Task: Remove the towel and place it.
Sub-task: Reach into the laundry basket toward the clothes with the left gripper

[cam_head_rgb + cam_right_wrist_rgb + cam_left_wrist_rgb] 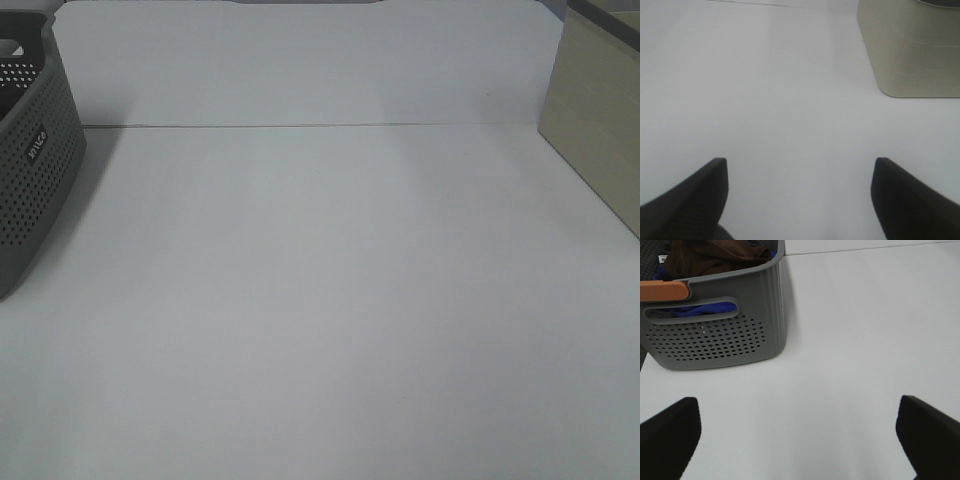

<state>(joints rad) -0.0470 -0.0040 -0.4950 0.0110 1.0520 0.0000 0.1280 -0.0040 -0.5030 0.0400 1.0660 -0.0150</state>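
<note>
Towel (715,257) cut off at view edge, lower part hidden inside basket (715,340); beige box (600,130) cropped

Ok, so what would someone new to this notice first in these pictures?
The grey perforated basket at the left edge of the white table, with the dark reddish-brown towel bunched inside over something blue. A beige container stands at the far right, and the left hand and right hand hang open above the tabletop.

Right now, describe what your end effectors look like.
The left end effector shows only two matt black fingers with blunt, slanted ends. The right end effector looks the same, dark and plain. No cables or markings show.
</note>
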